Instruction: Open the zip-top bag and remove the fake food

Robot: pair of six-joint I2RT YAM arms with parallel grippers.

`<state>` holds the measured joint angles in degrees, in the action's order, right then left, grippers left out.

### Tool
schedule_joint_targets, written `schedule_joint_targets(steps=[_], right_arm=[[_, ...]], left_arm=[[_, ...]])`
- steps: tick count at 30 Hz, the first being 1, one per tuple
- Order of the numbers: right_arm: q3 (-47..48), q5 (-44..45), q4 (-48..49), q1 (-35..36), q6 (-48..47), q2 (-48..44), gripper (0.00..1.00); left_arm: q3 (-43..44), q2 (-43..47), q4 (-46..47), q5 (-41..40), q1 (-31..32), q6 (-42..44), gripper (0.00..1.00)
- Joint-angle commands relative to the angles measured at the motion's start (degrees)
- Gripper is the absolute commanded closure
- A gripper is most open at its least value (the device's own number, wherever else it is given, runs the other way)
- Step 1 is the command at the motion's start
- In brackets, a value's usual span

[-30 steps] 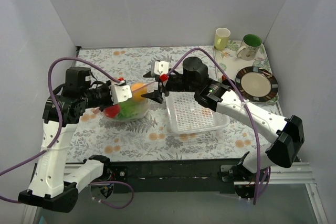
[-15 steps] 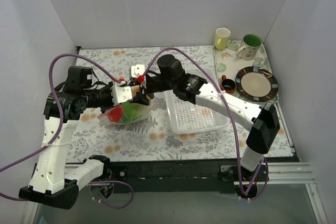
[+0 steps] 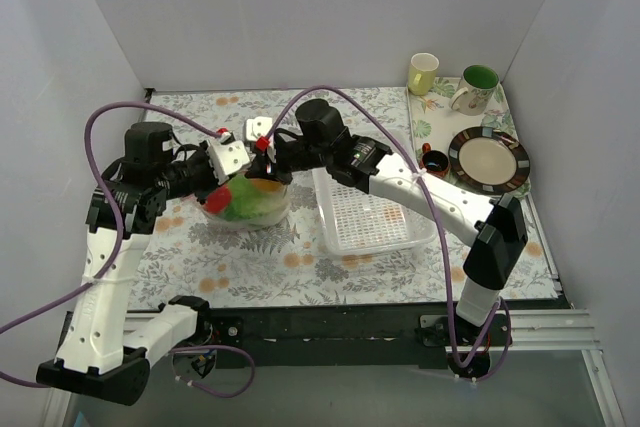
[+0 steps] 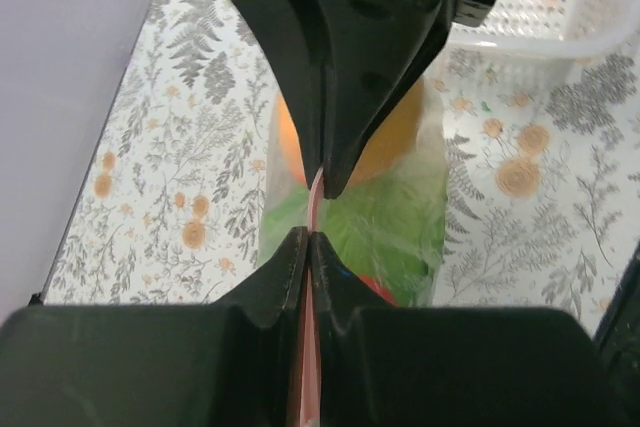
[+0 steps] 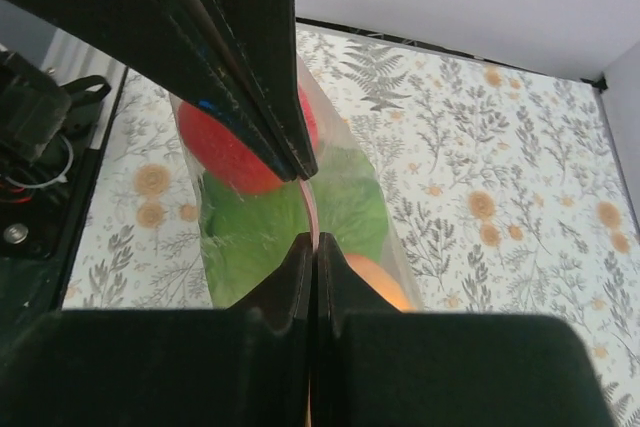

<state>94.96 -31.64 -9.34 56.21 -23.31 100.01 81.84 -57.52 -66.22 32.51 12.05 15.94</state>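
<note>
The zip-top bag (image 3: 246, 203) hangs just above the table's left half, its pink zip strip (image 4: 316, 209) pinched from both sides. My left gripper (image 3: 230, 161) is shut on the strip's left part, and my right gripper (image 3: 262, 150) is shut on it close beside. In the left wrist view my left gripper (image 4: 310, 237) meets the right one's fingertips (image 4: 326, 185) almost tip to tip. In the right wrist view my right gripper (image 5: 314, 239) clamps the strip (image 5: 313, 209). The fake food stays inside: green lettuce (image 5: 260, 237), a red round piece (image 5: 225, 152), an orange fruit (image 5: 375, 282).
A white perforated basket (image 3: 370, 217) lies right of the bag. A tray at the back right carries a yellow mug (image 3: 423, 73), a green-lined mug (image 3: 477, 87), a striped plate (image 3: 488, 159) and a small dark cup (image 3: 433, 159).
My right gripper moved slightly left and down at the bag's mouth and shut on the pink strip beside the left gripper. The bag now hangs a little higher.
</note>
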Motion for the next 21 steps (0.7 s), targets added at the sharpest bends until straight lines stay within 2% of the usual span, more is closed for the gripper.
schedule_joint_targets(steps=[1, 2, 4, 5, 6, 8, 12, 14, 17, 18, 19, 21], right_arm=[[2.86, 5.97, 2.22, -1.27, 2.56, 0.72, 0.99], [2.78, 6.23, 2.57, -1.62, 3.18, 0.54, 0.99], [2.17, 6.85, 2.84, -2.76, 3.97, 0.10, 0.99], [1.90, 6.77, 2.84, -3.12, 3.97, -0.33, 0.99], [1.64, 6.85, 2.75, -3.64, 4.06, -0.60, 0.99], [0.58, 7.03, 2.58, -4.08, 4.06, -1.56, 0.99], [-1.88, 7.12, 2.92, -6.72, 4.32, -3.32, 0.99], [-3.89, 5.98, 4.76, -8.90, 5.64, -4.72, 0.99], [-6.61, 4.65, 6.79, -11.02, 7.05, -6.83, 0.99], [-7.24, 4.39, 7.84, -11.38, 7.31, -7.19, 0.99], [-7.85, 4.22, 8.37, -11.82, 7.58, -7.54, 0.99], [-9.08, 3.61, 8.81, -12.70, 8.72, -8.07, 0.99]], left_arm=[[-5.89, 5.56, 26.27, -2.34, 0.16, -19.16, 0.94], [-9.47, 7.40, 29.97, -4.37, 0.16, -24.85, 0.69], [-11.87, 8.56, 38.94, -10.61, 0.16, -29.02, 0.26], [-12.23, 8.21, 40.97, -12.02, 0.25, -32.52, 0.09], [-11.45, 7.60, 41.08, -11.51, 0.16, -33.08, 0.04], [-10.04, 6.11, 40.20, -10.11, -0.01, -35.52, 0.02], [-10.66, 4.18, 45.19, -11.94, -1.85, -40.18, 0.02], [-7.86, 1.02, 41.90, -7.93, -4.92, -40.73, 0.02], [-1.27, -5.75, 36.71, 9.71, -18.17, -42.84, 0.02], [0.32, -7.42, 34.77, 13.59, -24.12, -41.79, 0.02], [3.73, -11.00, 32.58, 23.38, -27.23, -40.48, 0.02], [6.04, -14.36, 25.72, 31.70, -35.38, -36.80, 0.02]])
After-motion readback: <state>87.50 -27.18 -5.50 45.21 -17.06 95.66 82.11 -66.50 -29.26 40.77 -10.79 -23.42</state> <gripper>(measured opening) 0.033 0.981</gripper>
